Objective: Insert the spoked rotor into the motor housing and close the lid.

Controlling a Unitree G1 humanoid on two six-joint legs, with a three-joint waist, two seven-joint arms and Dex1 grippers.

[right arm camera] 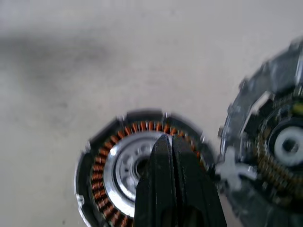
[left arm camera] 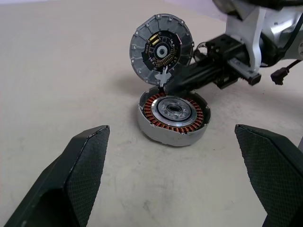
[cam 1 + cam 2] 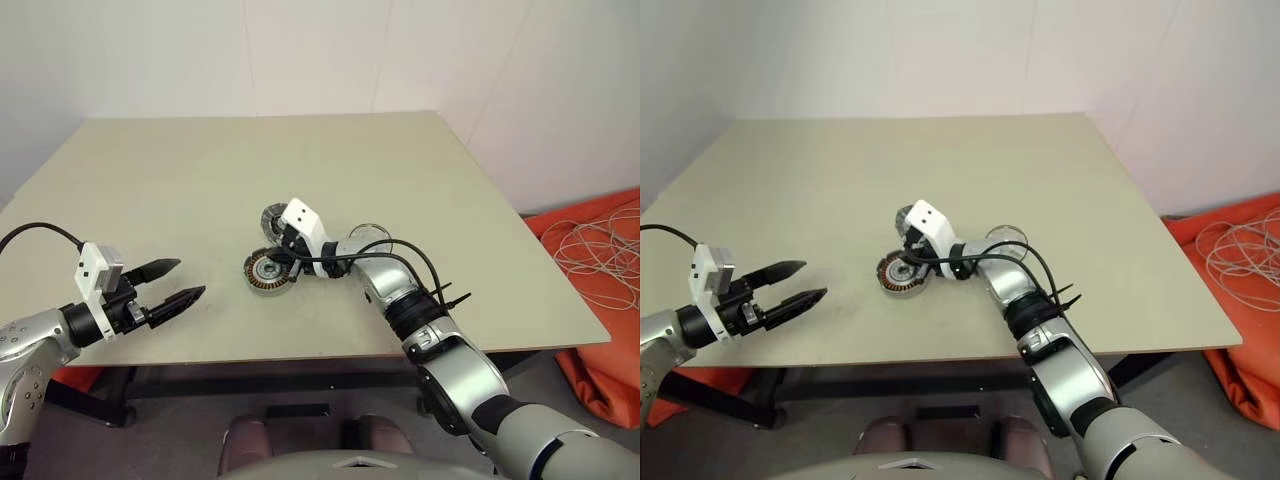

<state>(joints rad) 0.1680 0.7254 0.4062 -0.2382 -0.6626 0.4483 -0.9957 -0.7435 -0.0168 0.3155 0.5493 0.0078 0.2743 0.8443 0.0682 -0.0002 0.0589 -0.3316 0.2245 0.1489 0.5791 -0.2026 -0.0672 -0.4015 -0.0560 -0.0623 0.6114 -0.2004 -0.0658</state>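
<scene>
My right claw (image 1: pixel 165 142) was clenched empty over the short round grey motor housing (image 2: pixel 173 118) on the tabletop (image 3: pixel 300 170), rotor seemingly seated, so I judged it should nudge the tilted flat grey lid (image 2: pixel 161 48) down squarely.

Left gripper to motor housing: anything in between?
Nothing: bare table between the left gripper and the motor housing, seen in the left wrist view.
</scene>
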